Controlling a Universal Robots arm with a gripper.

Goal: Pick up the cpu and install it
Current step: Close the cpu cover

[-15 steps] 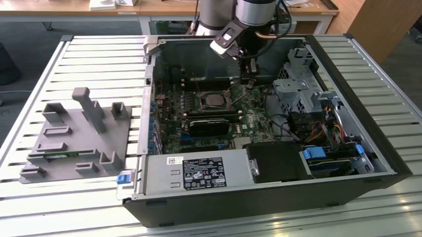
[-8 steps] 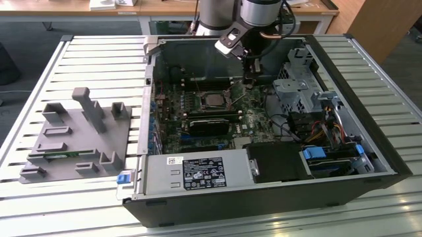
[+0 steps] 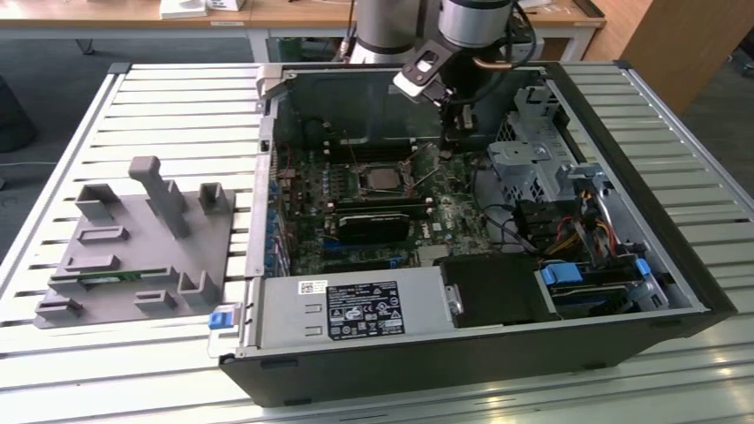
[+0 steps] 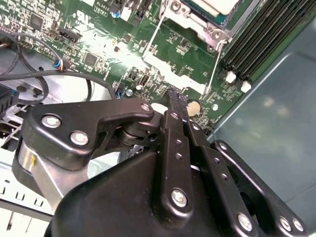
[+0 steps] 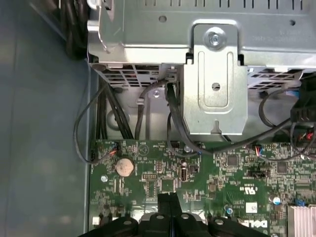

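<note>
The cpu lies flat inside the square socket frame in the middle of the green motherboard, silver-grey top up. In the second wrist view a corner of the cpu shows inside the metal bracket. My gripper hangs inside the open computer case, to the exterior view's right of the socket and a little above the board. Its black fingers are pressed together with nothing between them, in both wrist views. The tips point down at the board near a coin battery.
A grey tray with upright posts sits on the slatted table at the exterior view's left, holding a green memory stick. A metal drive cage, black cables and case walls crowd around the gripper. A power supply fills the case's near side.
</note>
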